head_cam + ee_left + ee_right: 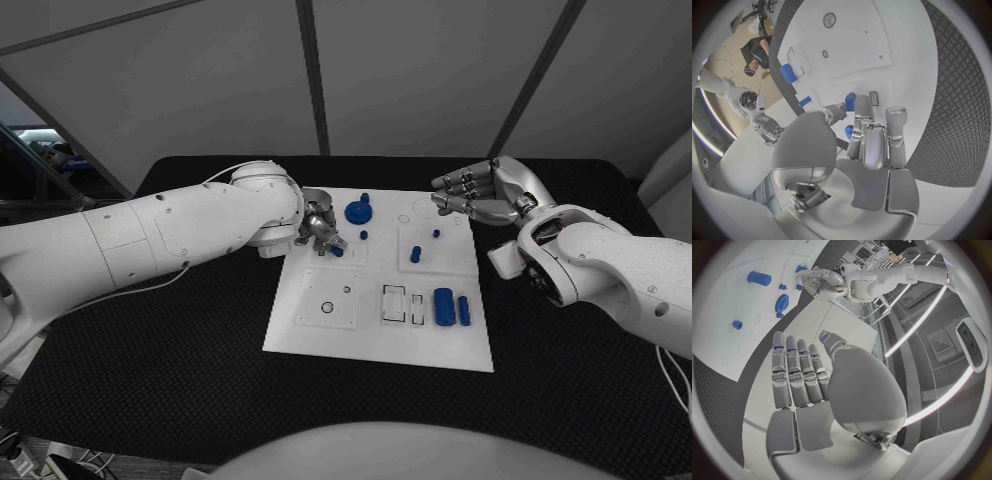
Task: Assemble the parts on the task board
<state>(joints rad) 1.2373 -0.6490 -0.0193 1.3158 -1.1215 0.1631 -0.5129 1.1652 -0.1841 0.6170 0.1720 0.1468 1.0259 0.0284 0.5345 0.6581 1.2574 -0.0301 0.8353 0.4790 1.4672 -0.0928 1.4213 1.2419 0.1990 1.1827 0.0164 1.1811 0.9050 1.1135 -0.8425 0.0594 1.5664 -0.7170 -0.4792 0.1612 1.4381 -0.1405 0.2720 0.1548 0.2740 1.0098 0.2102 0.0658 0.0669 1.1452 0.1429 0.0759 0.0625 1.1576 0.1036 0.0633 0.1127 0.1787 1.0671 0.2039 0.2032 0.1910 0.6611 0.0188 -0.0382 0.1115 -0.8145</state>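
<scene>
Task board [378, 345], a white plate, lies mid-worktop [159, 380] before you. Your left hand [320, 232] is at its far left corner, fingers [856, 131] pinching a small blue part [850, 102] just above the plate. Your right hand [483, 193] hovers beyond the far right corner, fingers curled loosely, holding nothing. A blue cylinder [443, 306] lies near the near right edge.

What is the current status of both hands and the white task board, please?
Left hand pinching small blue part at white task board far-left corner. Right hand open, off far-right corner. Nothing in the way.
</scene>
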